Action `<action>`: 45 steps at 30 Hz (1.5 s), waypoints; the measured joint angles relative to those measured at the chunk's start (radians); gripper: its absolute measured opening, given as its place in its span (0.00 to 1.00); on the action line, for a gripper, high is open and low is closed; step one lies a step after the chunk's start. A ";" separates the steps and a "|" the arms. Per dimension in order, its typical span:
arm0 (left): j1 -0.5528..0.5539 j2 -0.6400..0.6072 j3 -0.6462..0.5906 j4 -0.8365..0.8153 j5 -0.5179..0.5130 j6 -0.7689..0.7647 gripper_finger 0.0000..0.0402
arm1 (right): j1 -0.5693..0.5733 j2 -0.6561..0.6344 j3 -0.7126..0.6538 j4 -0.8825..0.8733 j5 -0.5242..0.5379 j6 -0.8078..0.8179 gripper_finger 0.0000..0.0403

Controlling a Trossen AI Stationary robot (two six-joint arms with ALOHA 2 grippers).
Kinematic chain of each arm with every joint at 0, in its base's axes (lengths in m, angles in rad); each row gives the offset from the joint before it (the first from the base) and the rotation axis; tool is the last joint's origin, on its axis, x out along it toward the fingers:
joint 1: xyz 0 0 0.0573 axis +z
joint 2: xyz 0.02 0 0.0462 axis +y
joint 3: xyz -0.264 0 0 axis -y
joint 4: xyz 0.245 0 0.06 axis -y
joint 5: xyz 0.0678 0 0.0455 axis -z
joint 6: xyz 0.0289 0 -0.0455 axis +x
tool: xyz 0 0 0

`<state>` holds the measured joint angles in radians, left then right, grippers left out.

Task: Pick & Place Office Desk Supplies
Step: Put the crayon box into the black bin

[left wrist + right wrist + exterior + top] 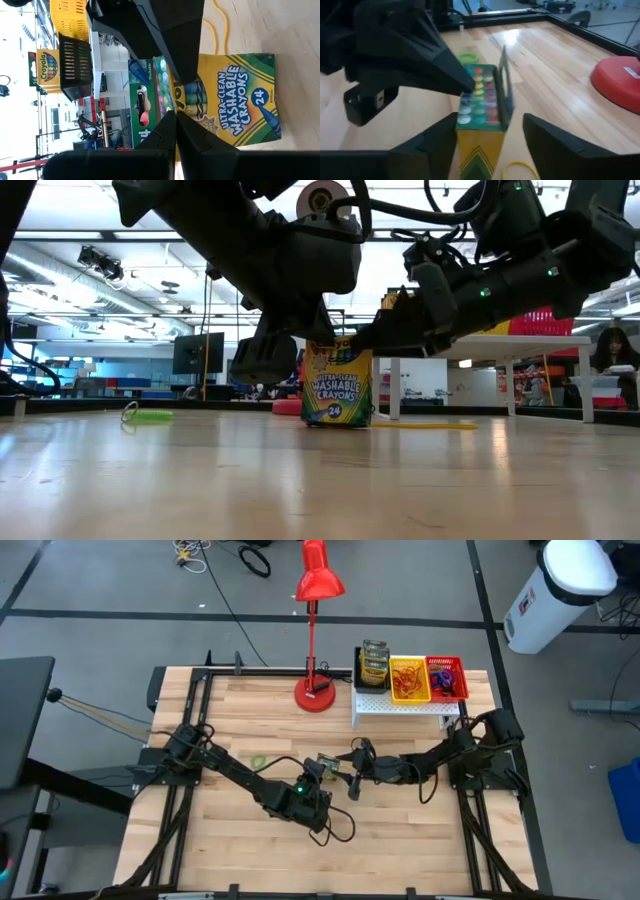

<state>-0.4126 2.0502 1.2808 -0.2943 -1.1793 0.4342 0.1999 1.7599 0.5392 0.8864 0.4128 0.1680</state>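
A yellow-and-green crayon box (337,385) stands upright on its bottom near the table's middle (328,762). Its top is open, with the crayon tips (479,97) showing and the lid flap (503,75) standing up. My left gripper (176,116) comes from the table's left, shut, with its tips at the box's open top. My right gripper (490,121) comes from the right and is open. One of its fingers (437,142) stands on each side of the box's upper part, and no contact shows. My left gripper's shut fingertips (466,85) lie against the rim of the box's open top (468,96), beside the crayon tips. They come from the table's left, slanting slightly down. Whether any card sits between the fingers I cannot tell. The box stays upright on the table.
A red lamp's base (313,693) stands behind the box. At the far right a white shelf (405,705) carries a black bin (374,665), a yellow bin (409,679) and a red bin (446,678). On the wood lie a green rubber band (258,761) and a yellow one (520,171).
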 joint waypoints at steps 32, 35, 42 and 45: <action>-0.151 -0.442 -0.350 -0.204 0.080 -0.786 0.46 | 0.003 -0.232 -0.005 -0.125 -0.074 -0.194 0.19; -0.151 -0.513 -0.504 -0.017 0.163 -0.776 0.43 | 0.000 -0.407 -0.004 -0.242 0.010 -0.286 0.19; -0.111 -0.607 -0.815 0.710 0.483 -0.499 0.37 | -0.141 -0.859 0.033 -0.631 0.066 -0.418 0.18; -0.040 -0.608 -0.928 1.081 0.744 -0.397 0.33 | -0.270 -0.960 0.083 -0.795 -0.018 -0.439 0.18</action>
<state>-0.4522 1.4418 0.3524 0.7867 -0.4349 0.0377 -0.0703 0.8004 0.6226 0.0913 0.3944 -0.2715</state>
